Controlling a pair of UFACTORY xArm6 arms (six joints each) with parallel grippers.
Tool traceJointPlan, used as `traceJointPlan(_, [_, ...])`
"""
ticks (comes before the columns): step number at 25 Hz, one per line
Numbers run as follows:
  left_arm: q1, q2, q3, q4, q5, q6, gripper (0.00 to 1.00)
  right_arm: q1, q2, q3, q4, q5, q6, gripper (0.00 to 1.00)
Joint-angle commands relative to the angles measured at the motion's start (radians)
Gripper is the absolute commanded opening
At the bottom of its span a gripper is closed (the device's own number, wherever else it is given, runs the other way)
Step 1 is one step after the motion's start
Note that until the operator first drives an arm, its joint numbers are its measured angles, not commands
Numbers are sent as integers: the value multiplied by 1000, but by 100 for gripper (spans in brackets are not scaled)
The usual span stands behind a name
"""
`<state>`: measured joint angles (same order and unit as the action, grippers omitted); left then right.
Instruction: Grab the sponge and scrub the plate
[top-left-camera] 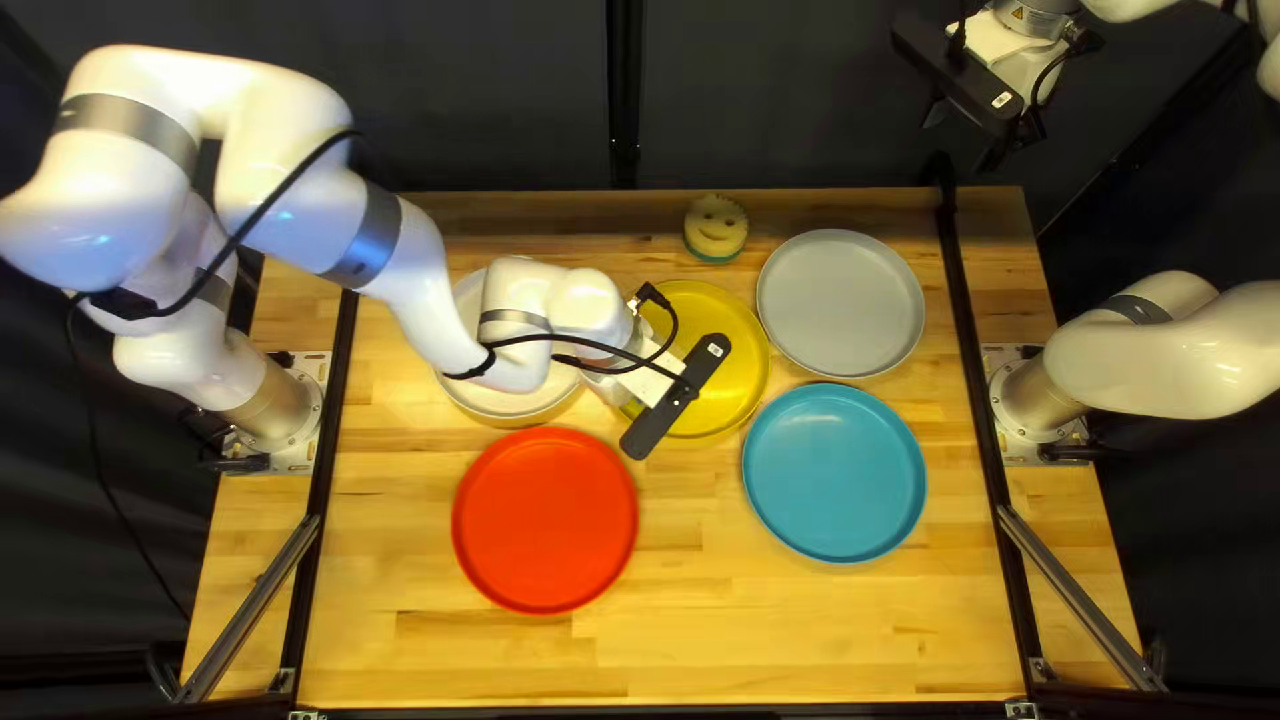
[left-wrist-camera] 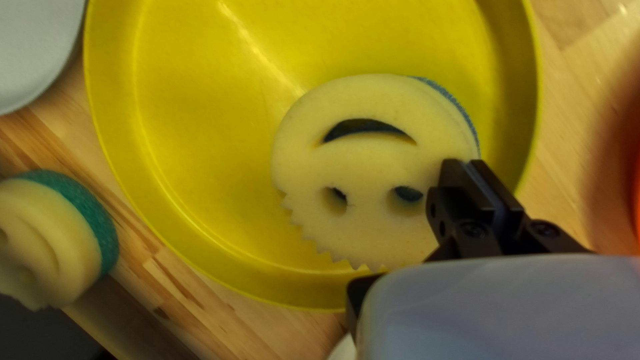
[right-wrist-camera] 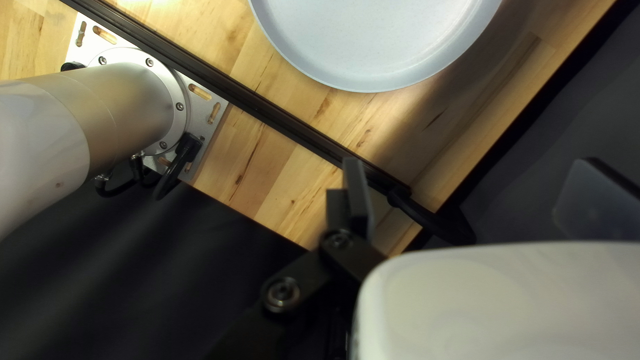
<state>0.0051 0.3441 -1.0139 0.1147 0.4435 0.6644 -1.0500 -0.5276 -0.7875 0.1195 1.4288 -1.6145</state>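
Note:
My left gripper [top-left-camera: 678,400] is over the yellow plate [top-left-camera: 738,350] in the top left view, its fingertips hidden beneath its body. In the left wrist view my left gripper [left-wrist-camera: 481,190] is shut on the rim of a round yellow smiley sponge [left-wrist-camera: 370,157] with a blue backing. The sponge hangs over the yellow plate [left-wrist-camera: 193,133], face toward the camera; whether it touches the plate is unclear. My right gripper [top-left-camera: 966,131] is raised beyond the table's far edge. In the right wrist view my right gripper [right-wrist-camera: 470,193] stands open, holding nothing.
A second smiley sponge [top-left-camera: 716,227], green-backed, lies behind the yellow plate. Around it are a grey plate [top-left-camera: 842,303], a blue plate [top-left-camera: 834,472], a red plate [top-left-camera: 544,520] and a white plate [top-left-camera: 470,387] partly under my left arm. Black rails [top-left-camera: 980,400] run along both sides.

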Motion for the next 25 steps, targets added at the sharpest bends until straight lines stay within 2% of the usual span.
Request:
traceJointPlan(1, [1, 93, -122, -26, 15, 43, 0, 0, 0, 0, 0, 0, 0, 100])
traceJointPlan(4, [-6, 132, -182, -31, 23, 57, 0, 0, 0, 0, 0, 0, 0, 100])
traceJointPlan(7, [-9, 134, -179, -33, 14, 66, 0, 0, 0, 0, 0, 0, 0, 100])
traceJointPlan(20, [-41, -88, 136, -3, -53, -24, 0, 0, 0, 0, 0, 0, 0, 100])
traceJointPlan(23, [-45, -109, 169, 1, -58, -41, 0, 0, 0, 0, 0, 0, 0, 100])
traceJointPlan(25, [-50, -103, 162, 1, -55, -46, 0, 0, 0, 0, 0, 0, 0, 100])
